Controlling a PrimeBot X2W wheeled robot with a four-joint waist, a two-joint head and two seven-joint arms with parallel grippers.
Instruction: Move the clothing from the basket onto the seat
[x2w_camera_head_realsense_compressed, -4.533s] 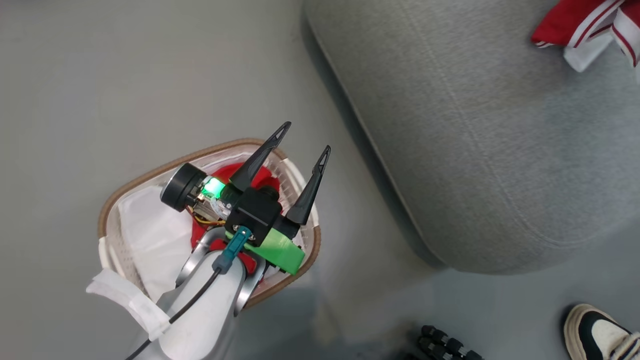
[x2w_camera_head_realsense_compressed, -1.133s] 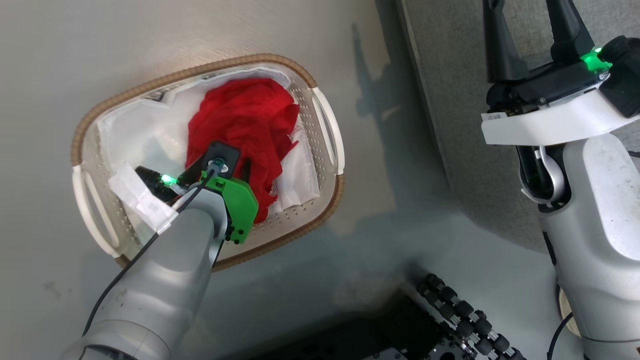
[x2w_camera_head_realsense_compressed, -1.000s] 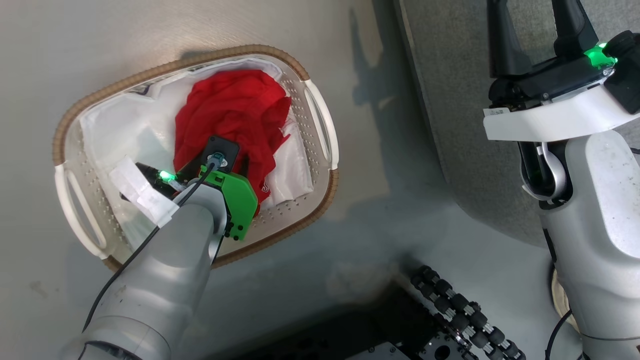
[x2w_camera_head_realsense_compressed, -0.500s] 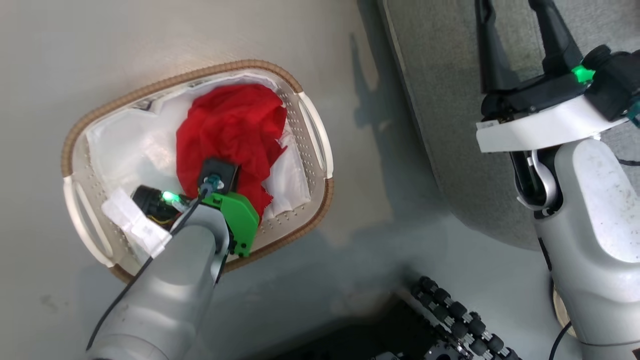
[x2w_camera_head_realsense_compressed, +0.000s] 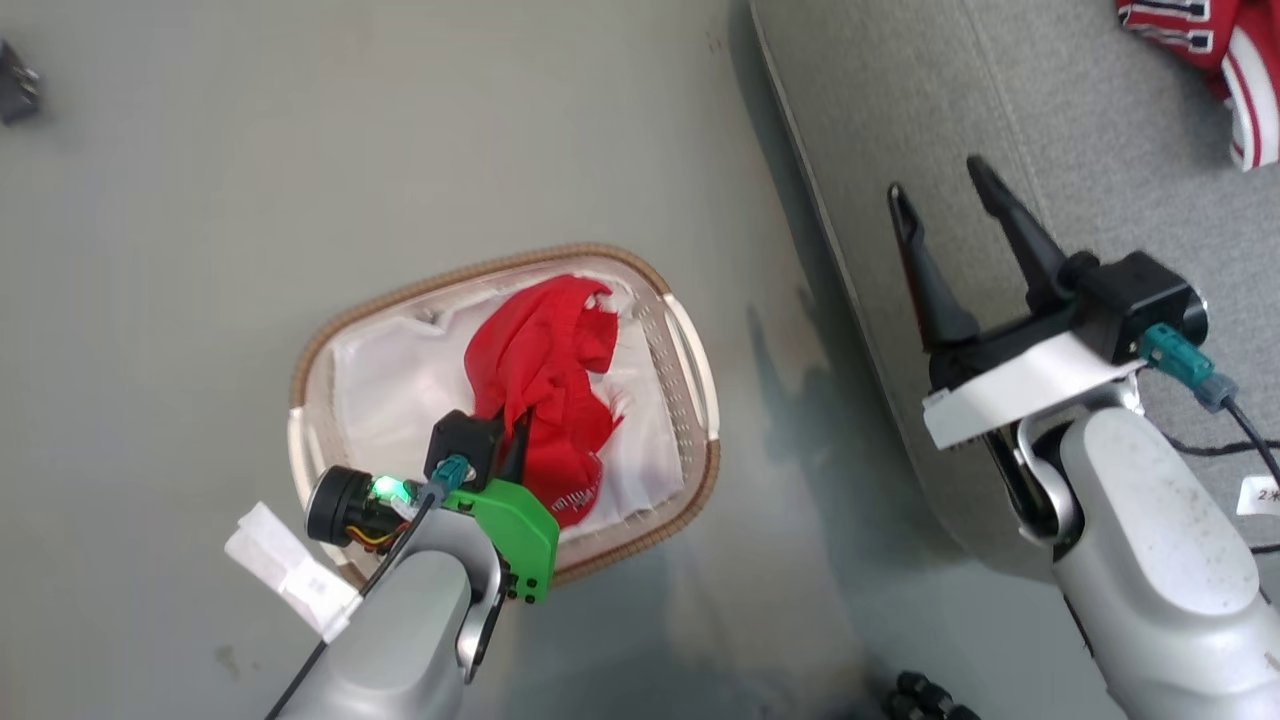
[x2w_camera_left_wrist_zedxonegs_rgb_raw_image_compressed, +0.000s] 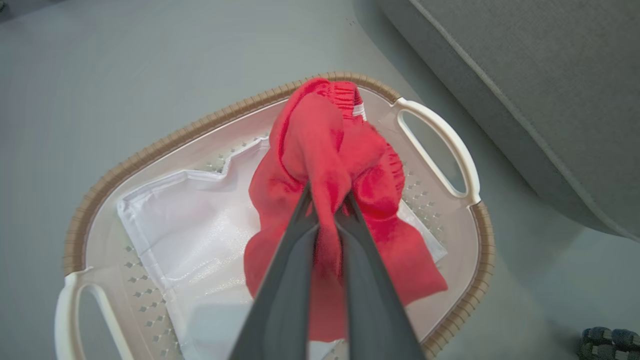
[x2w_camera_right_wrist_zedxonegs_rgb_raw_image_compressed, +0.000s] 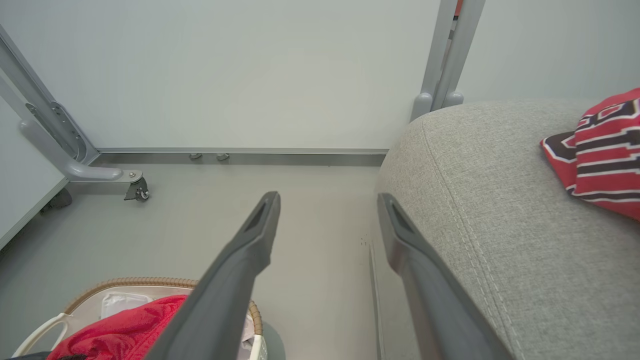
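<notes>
Grey floor, oval perforated basket, crumpled red garment

Red garment against a white liner in a white, hole-dotted basket rimmed in woven brown. On the grey woven sofa, a red jersey striped black and white. Floor pale grey.

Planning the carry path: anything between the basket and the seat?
Nothing: the head view shows bare grey floor between the basket and the seat.
</notes>
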